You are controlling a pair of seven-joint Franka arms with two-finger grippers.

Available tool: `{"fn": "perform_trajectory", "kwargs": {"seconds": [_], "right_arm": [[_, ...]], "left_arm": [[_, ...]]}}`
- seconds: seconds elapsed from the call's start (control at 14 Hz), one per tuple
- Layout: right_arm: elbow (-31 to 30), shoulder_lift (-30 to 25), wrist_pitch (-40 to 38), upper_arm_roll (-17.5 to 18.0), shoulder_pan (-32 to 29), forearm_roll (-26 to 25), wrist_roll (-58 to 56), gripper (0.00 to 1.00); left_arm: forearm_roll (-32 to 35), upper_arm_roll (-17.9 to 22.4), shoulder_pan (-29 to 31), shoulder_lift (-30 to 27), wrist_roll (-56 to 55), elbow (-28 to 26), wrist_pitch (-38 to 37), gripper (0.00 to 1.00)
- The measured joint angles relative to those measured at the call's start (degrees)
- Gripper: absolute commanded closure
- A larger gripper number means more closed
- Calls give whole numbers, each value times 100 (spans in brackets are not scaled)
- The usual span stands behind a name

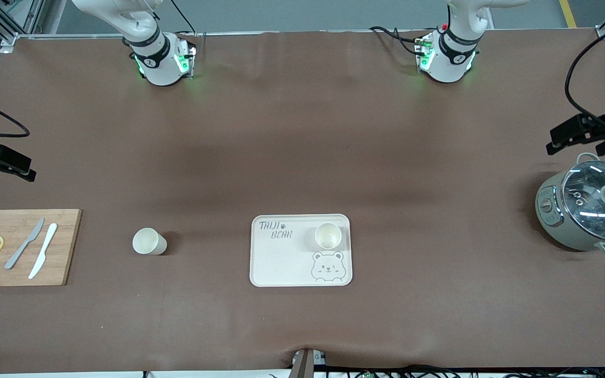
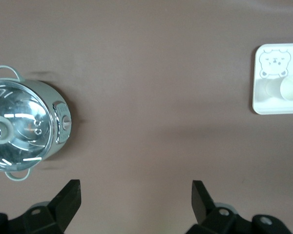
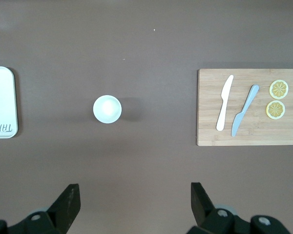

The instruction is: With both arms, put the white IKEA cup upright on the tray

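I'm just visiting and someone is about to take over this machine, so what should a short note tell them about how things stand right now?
Left gripper: open, holding nothing, up over the table beside the lidded pot at the left arm's end.
Right gripper: open, holding nothing, waiting at the right arm's end above the cutting board.
Tray: mid-table, near the front camera.
Done: one white cup stands upright on the tray, above the bear face.
Left: a second white cup stands on the bare table between tray and cutting board; it still needs moving onto the tray, likely by the right arm.
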Motion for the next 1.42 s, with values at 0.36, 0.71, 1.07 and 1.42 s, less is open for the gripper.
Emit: {"fn": "perform_trajectory", "kwargs": {"seconds": [0.36,0.71,1.07,1.42], "right_arm": [[-2,1,0,21,93,0,0,0],[-8,17,26,30,151,0,0,0],[-63,213,495,48,400,0,0,0],[-166,943,1396,51,508,2,0,0]], "left_arm": [[-10,-23,-8,-147,11,-29,-141,0],[-10,-4,-38,-370,290,-32,-452,0],[-10,-7,-99,-372,300,-60,-511,0],[-10,-13,-109,-288,407,-122,-310,0]]}}
